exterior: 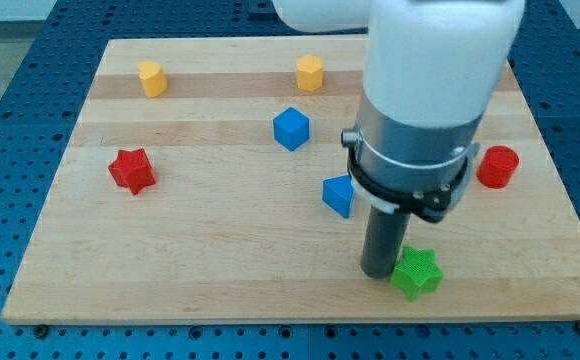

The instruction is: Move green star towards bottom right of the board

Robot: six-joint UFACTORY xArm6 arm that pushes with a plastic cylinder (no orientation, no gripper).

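The green star (417, 273) lies near the view's bottom edge of the wooden board (220, 260), right of centre. My tip (378, 273) is at the end of the dark rod, right against the star's left side, touching or almost touching it. The arm's large white and grey body (425, 100) hangs above and hides part of the board behind it.
A blue block (339, 194) sits just up-left of my tip and a blue cube (291, 128) further up. A red cylinder (497, 166) is at the view's right, a red star (131, 170) at the left. Two yellow blocks (151, 77) (310, 72) lie near the top.
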